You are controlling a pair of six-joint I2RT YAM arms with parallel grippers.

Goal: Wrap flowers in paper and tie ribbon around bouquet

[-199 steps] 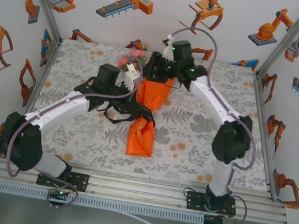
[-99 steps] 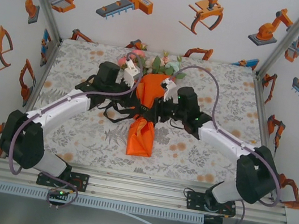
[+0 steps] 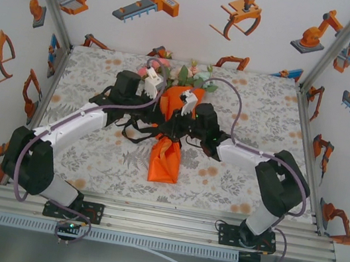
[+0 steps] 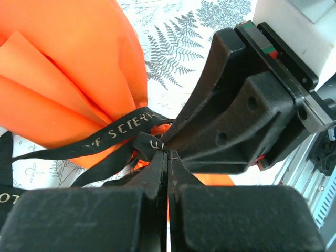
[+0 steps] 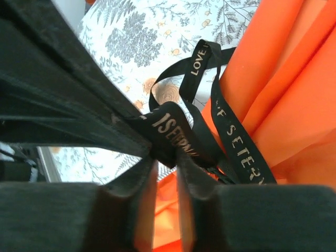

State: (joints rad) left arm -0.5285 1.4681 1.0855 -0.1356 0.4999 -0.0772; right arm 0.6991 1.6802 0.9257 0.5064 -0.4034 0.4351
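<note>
Upon the fern-printed tablecloth (image 3: 90,157), the ribbon (image 4: 121,131) around the bouquet (image 3: 165,156) is being clenched by the left gripper (image 4: 168,153) and closed in on by the right gripper (image 5: 167,157).

Bouquet (image 3: 164,163) lies lengthwise mid-table, blooms at far end. Orange paper (image 4: 68,68) pleated, gathered at waist. Pink, cream, green flowers (image 3: 183,75) protrude from far opening. Black lettered ribbon (image 4: 118,132) crosses waist, loose loops alongside.

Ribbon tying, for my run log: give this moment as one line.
stage: ribbon around paper neck | left gripper: shut on ribbon | right gripper: narrow at ribbon, grip unclear | flowers: wrapped
</note>
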